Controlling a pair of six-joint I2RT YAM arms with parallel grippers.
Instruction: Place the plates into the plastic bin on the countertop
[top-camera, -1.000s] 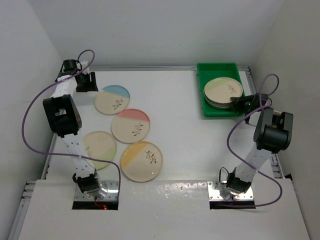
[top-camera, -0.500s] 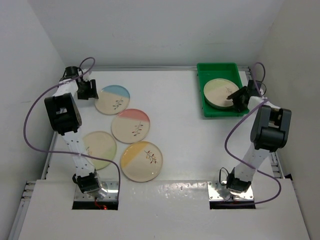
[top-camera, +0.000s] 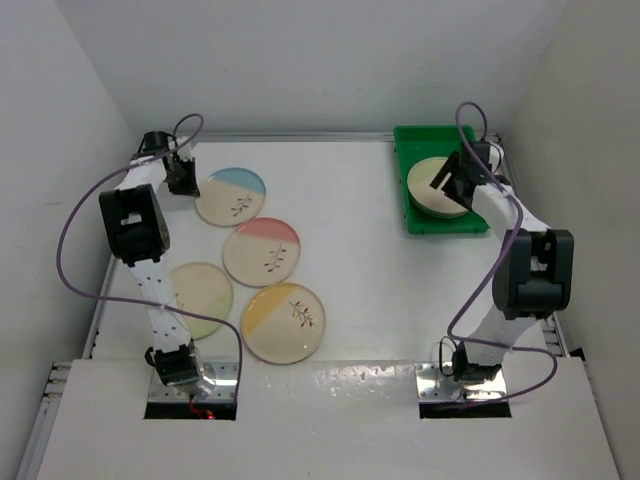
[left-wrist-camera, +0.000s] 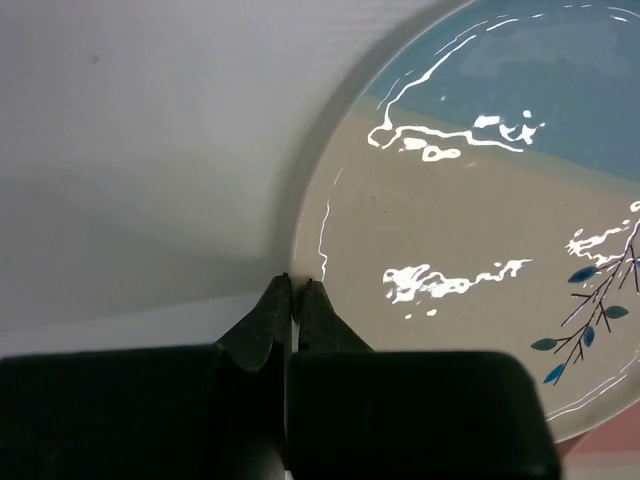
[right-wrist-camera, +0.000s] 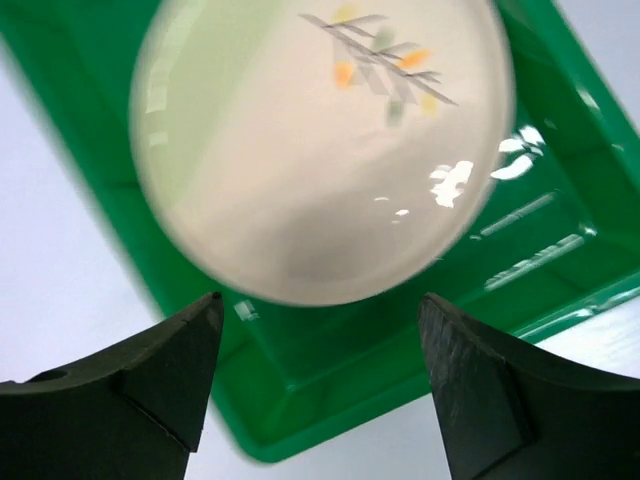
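At far left the left gripper (left-wrist-camera: 298, 288) is pinched shut on the left rim of the blue plate (top-camera: 232, 197) — one finger outside the edge, the other over the cream face. The plate looks flat on the tabletop (top-camera: 350, 190). From that grip the whole plate spreads to the right, toward the middle of the tabletop. 3 more plates lie loose nearer the arm bases: the pink plate (top-camera: 262, 252) just beside the blue one, then the green plate (top-camera: 200, 298) and the yellow plate (top-camera: 284, 322). Whether neighbours touch I cannot tell.

The relation that counts is this: the bin (top-camera: 430, 134) sits in the far right corner, well apart from all 4 plates, so the gripped plate's way runs rightward across the bare middle. A round plate has no long axis; held by its left rim, its free edge would lead toward the bin. The left arm is nearer the 4 plates, the right arm nearer the bin.

At right, a stack (top-camera: 438, 192) of plates rests inside the bin, the top one showing a green segment. The right gripper (right-wrist-camera: 320, 300) hovers just above it, fingers wide apart and holding nothing — I judge it would have to clear that spot before another plate lands there.
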